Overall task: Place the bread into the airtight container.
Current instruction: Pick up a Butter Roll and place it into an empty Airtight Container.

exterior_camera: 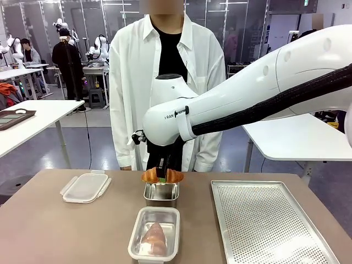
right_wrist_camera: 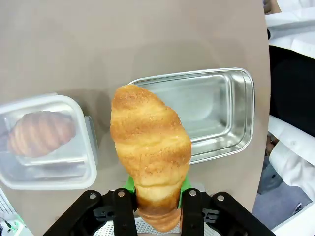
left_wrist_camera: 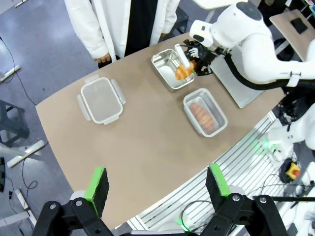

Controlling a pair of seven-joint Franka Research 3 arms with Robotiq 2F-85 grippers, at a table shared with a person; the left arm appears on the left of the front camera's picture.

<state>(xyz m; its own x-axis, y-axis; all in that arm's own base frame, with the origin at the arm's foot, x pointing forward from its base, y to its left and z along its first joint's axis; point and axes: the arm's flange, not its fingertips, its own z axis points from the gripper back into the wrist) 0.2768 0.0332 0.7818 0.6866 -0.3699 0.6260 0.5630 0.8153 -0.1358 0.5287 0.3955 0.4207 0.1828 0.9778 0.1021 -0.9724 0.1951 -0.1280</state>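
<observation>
Golden croissant pinched in right gripper, just above the open steel tin | left gripper spread, empty | done: second croissant in lidded box | likely remaining: lower, release, fit lid

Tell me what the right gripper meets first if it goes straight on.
Likely the empty steel container: the right gripper, holding the bread, points down over it, so the bread would land there first. Alignment with its rim is unclear.
</observation>
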